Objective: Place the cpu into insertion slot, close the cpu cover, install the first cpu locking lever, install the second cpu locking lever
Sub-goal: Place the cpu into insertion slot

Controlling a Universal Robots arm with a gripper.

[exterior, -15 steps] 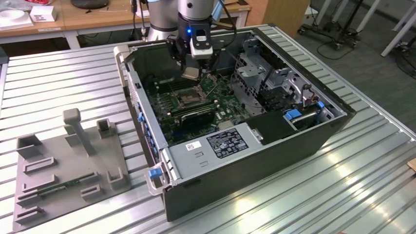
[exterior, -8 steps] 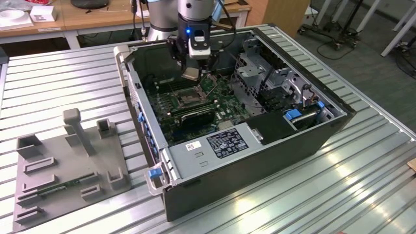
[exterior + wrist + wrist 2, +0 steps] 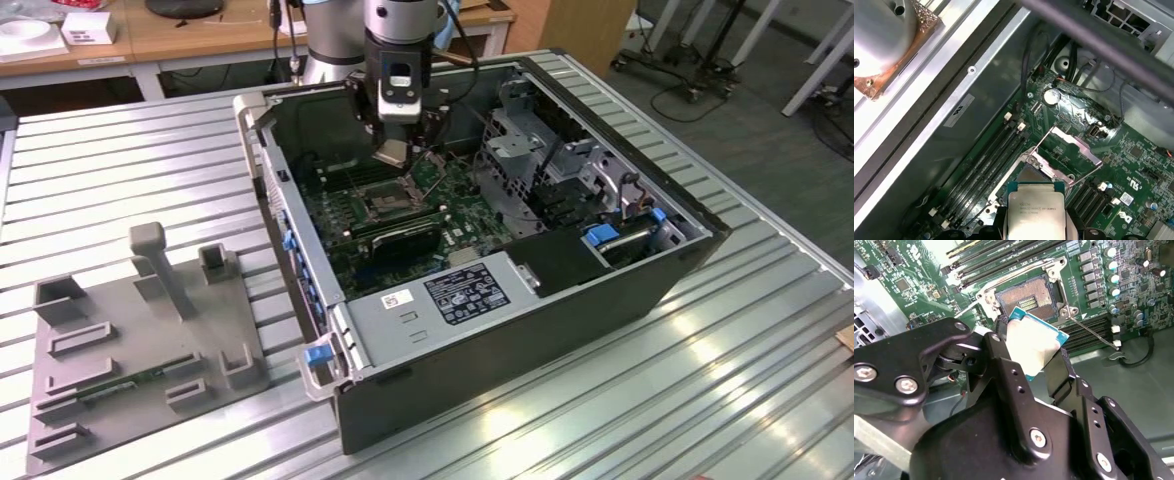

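Observation:
My gripper [image 3: 396,150] hangs inside the open computer case, shut on the cpu [image 3: 1030,342], a flat square chip with a dull silver top and a teal edge. Black fingers [image 3: 1004,365] clamp two opposite sides of the chip. In both wrist views the cpu [image 3: 1035,215] is held a little above the board, just beside the insertion slot [image 3: 1029,296], whose dark contact field lies bare inside a silver rim. The cpu cover [image 3: 1076,145] stands swung up from the socket's far side. A thin locking lever [image 3: 1094,331] sticks out free from the socket corner.
The socket sits on the green motherboard [image 3: 461,215] deep inside the case, between long black memory slots [image 3: 986,165], a metal drive cage [image 3: 534,150] and the silver power supply box [image 3: 447,300]. A grey fixture tray [image 3: 134,340] lies on the slatted table at the exterior view's left.

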